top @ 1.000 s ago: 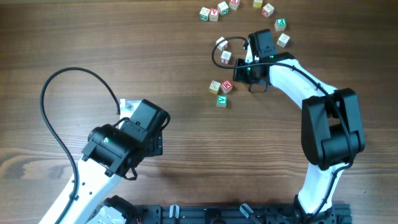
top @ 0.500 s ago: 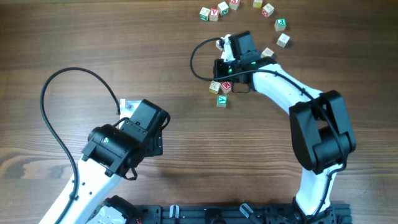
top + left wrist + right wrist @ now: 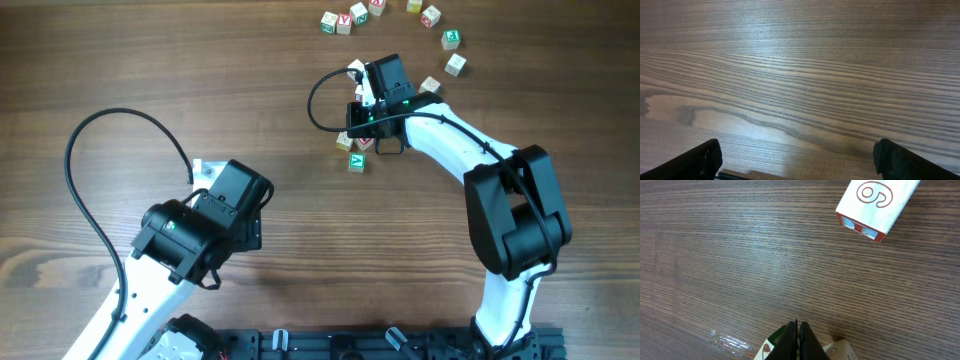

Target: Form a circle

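Nudging appeared to be the step in hand: the right gripper point(image 3: 796, 329), jaws shut on nothing, stood just over the small red-and-green lettered wooden cubes point(image 3: 357, 162) at the unfinished ring's lower-left end. The left gripper point(image 3: 800, 160) hung fully open, well apart.

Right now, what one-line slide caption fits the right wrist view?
Shut right gripper over the wooden table, blocks peeking beside its tips, a red-edged numeral block lying apart at upper right.

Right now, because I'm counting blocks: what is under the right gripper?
Wrist view: below the shut right gripper peek a green-marked block and another block, mostly cut off. From overhead, the arm covers that spot.
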`<action>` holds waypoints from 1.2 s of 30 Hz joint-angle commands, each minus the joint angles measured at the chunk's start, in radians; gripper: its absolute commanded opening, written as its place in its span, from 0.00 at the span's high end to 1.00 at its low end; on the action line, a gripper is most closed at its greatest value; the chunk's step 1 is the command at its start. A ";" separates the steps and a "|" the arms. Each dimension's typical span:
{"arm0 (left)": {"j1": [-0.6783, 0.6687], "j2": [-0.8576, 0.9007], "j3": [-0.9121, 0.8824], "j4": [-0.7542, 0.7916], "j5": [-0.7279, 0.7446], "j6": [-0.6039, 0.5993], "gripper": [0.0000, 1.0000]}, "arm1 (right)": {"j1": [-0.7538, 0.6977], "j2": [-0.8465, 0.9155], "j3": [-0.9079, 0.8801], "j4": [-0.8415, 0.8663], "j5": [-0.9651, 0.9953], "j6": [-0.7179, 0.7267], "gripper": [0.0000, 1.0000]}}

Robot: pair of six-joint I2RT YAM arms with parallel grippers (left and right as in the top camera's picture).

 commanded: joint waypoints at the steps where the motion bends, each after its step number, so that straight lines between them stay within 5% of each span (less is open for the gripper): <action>1: 0.005 -0.006 -0.002 0.000 0.009 -0.014 0.00 | 0.003 -0.029 0.007 -0.007 -0.013 -0.021 0.96; 36: 0.005 -0.006 -0.002 0.000 0.009 -0.013 0.00 | 0.002 -0.029 0.007 -0.044 -0.055 -0.046 0.96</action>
